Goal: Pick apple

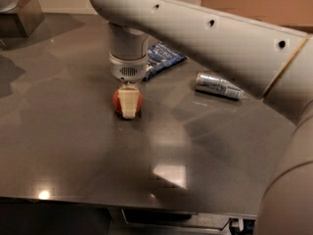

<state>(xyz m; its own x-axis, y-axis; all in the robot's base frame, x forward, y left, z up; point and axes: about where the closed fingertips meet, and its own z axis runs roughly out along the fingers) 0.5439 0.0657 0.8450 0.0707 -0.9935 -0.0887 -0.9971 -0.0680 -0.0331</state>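
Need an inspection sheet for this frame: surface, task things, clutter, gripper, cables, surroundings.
Surface: dark grey table, glossy, with light reflections near the front edge.
Job's things: apple, red, resting on the table left of centre, partly hidden behind the gripper.
Clutter: blue bag lying behind the apple; silver can on its side to the right. Both lie apart from the apple.
Grippers: gripper points straight down and is lowered onto the apple, close to the table.
Cables: nothing seen.
Surroundings: metal block at the far left of the table.
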